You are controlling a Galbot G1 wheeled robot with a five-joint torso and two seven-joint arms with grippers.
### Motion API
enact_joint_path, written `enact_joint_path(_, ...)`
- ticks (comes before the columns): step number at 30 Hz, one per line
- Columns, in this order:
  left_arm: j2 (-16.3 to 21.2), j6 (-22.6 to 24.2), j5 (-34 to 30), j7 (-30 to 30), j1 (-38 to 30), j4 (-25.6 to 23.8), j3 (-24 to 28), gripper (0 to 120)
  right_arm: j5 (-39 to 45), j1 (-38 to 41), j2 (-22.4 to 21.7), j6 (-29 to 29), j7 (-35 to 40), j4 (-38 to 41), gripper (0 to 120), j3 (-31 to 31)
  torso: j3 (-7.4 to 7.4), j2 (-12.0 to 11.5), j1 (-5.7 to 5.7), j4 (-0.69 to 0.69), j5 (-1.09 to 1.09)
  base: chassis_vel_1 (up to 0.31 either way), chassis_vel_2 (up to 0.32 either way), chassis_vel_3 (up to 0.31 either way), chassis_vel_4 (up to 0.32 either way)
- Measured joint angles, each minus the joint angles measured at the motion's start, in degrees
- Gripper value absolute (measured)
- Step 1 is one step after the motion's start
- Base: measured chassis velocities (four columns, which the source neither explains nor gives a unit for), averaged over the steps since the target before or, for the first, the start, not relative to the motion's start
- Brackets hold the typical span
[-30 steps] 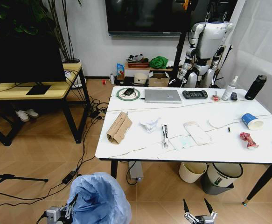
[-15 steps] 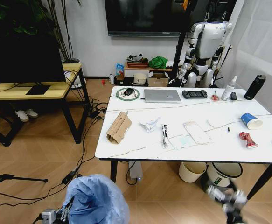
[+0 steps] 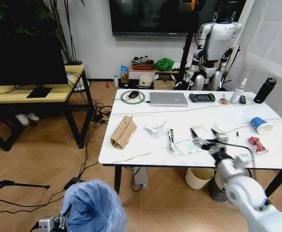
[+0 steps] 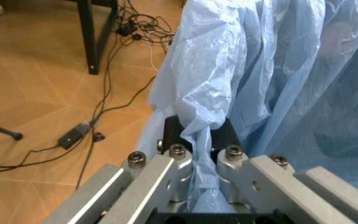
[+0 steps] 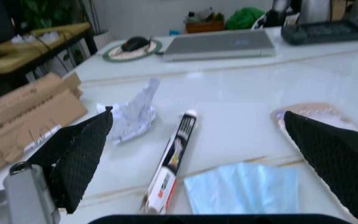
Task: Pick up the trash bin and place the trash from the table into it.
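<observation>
- Clamping the rim of the small round trash bin point(image 3: 93, 207) lined with a crinkled light-blue plastic bag, the left gripper point(image 4: 199, 161) has its metal fingers point(image 4: 177, 154) pressed together on a fold of bag, the bin held low beside the robot, above the wooden floor point(image 3: 29, 164).
- Hovering over the near edge of the white marble-look table point(image 3: 145, 152), the right gripper point(image 3: 207, 140) has its black fingers point(image 5: 79, 149) spread wide apart.
- Between those spread fingers on the tabletop lie a long narrow wrapper tube point(image 5: 173, 161) and a pale blue sheet point(image 5: 244, 186); crumpled white paper point(image 5: 134, 114) sits just beyond one fingertip.
- Torn brown cardboard point(image 3: 123, 131) lies outside that finger; a blue paper cup point(image 3: 261, 125) and crushed red can point(image 3: 258, 144) lie well apart on the other side.
</observation>
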Motion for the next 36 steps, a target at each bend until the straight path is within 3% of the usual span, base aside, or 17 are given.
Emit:
enact_joint_path(11,-1.6,-0.7,1.2,-0.4,-0.4,-0.8,0.0,0,-1.8,7.2,6.9,-5.2,1.9,-7.1,100,-8.4,-0.04,-0.1,-0.03,-0.01,-0.01,0.000,0.000,0.000,0.000)
enact_joint_path(18,-2.3,-0.5,0.2,-0.4,0.1,-1.6,-0.6,0,-2.9,9.4,8.2,-4.7,1.2,-11.6,99,-10.3,-0.05,-0.1,-0.05,-0.02,-0.01,0.000,0.000,0.000,0.000)
enact_joint_path(28,-3.0,-0.7,0.4,-0.3,0.1,-1.8,-0.9,0,-4.4,10.2,9.0,-3.6,-0.3,-15.2,67,-11.2,-0.06,-0.1,-0.05,-0.02,-0.01,0.000,0.000,0.000,0.000)
enact_joint_path(34,-3.0,-0.7,0.1,-0.3,-0.1,-1.8,-0.9,0,-5.1,10.3,8.7,-3.3,-0.8,-16.8,39,-11.2,-0.07,-0.1,-0.05,-0.02,-0.01,0.000,0.000,0.000,0.000)
enact_joint_path(36,-3.0,-0.7,0.1,-0.3,-0.1,-1.8,-0.9,0,-5.3,10.3,8.7,-3.3,-0.8,-17.1,38,-11.2,-0.07,-0.1,-0.05,-0.02,0.00,0.000,0.000,0.000,0.000)
